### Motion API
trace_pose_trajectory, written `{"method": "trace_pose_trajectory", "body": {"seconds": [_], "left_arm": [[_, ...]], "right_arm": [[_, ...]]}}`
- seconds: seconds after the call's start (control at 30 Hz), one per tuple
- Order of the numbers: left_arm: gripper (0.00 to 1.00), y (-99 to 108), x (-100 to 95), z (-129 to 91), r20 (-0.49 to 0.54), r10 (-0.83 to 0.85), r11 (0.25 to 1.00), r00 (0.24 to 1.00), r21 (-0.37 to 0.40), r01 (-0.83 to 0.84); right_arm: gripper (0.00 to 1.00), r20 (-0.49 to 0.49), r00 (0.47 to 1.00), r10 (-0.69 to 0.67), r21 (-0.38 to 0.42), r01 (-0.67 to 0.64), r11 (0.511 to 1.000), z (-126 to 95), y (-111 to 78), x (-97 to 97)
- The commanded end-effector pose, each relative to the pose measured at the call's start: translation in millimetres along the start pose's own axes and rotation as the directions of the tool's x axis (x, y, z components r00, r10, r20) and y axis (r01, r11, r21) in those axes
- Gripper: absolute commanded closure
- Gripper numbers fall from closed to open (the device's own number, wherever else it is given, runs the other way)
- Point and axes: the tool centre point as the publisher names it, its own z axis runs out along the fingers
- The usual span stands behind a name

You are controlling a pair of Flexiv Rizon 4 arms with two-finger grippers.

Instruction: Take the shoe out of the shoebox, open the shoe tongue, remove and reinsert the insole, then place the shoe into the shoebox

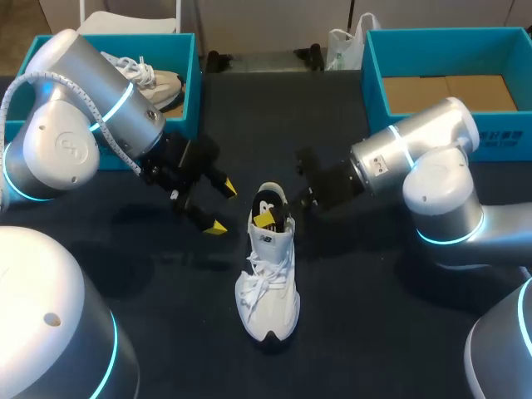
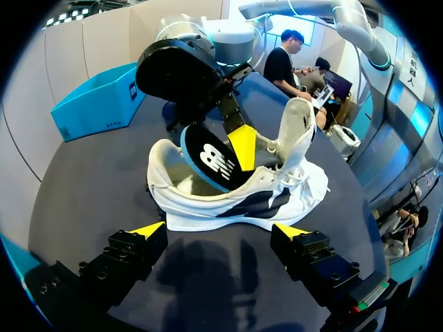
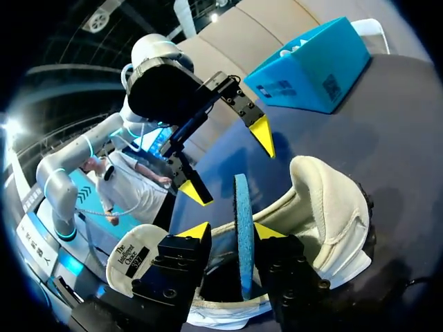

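Note:
A white shoe (image 1: 268, 274) lies in the middle of the dark table, toe toward the front, its tongue (image 2: 297, 124) folded up. The insole (image 1: 264, 202), black on top and blue underneath, sticks up out of the heel opening. My right gripper (image 1: 270, 218) is at that opening; in the right wrist view the insole (image 3: 242, 228) stands edgewise between its fingers, with a gap on one side, so the gripper (image 3: 232, 234) is open. My left gripper (image 1: 222, 208) hovers open just left of the heel, with the shoe (image 2: 249, 200) ahead of it, untouched.
A blue shoebox (image 1: 191, 83) at the back left holds another white shoe (image 1: 154, 83). A second blue box (image 1: 374, 75) with a cardboard floor stands at the back right. Bare dark table lies around the shoe and toward the front.

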Motion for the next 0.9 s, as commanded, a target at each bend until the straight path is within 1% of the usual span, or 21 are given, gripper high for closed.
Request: {"method": "trace_pose_trajectory", "body": {"seconds": [0.03, 0.33, 0.67, 0.77, 0.8, 0.9], "left_arm": [[0.00, 0, 0.2, -1, 0.000, 0.000, 1.000, 1.000, -0.003, 0.000], [0.00, 0, 0.2, -1, 0.000, 0.000, 1.000, 1.000, -0.003, 0.000], [0.00, 0, 0.2, -1, 0.000, 0.000, 1.000, 1.000, -0.003, 0.000], [0.00, 0, 0.2, -1, 0.000, 0.000, 1.000, 1.000, -0.003, 0.000], [0.00, 0, 0.2, -1, 0.000, 0.000, 1.000, 1.000, -0.003, 0.000], [0.00, 0, 0.2, -1, 0.000, 0.000, 1.000, 1.000, -0.003, 0.000]], "right_arm": [[0.62, 0.013, 1.000, -0.006, 0.008, 0.006, 1.000, 1, 7.2, 1.6], [0.61, 0.040, 0.999, -0.036, 0.016, 0.035, 0.999, -4, 17.5, 7.1], [0.59, 0.051, 0.996, -0.069, 0.037, 0.067, 0.997, -14, 29.8, 5.6], [0.59, 0.051, 0.996, -0.070, 0.038, 0.068, 0.997, -15, 30.2, 5.6], [0.59, 0.057, 0.995, -0.086, 0.051, 0.083, 0.995, -20, 36.2, 4.9], [0.59, 0.060, 0.993, -0.098, 0.057, 0.094, 0.994, -25, 40.3, 3.2]]}}
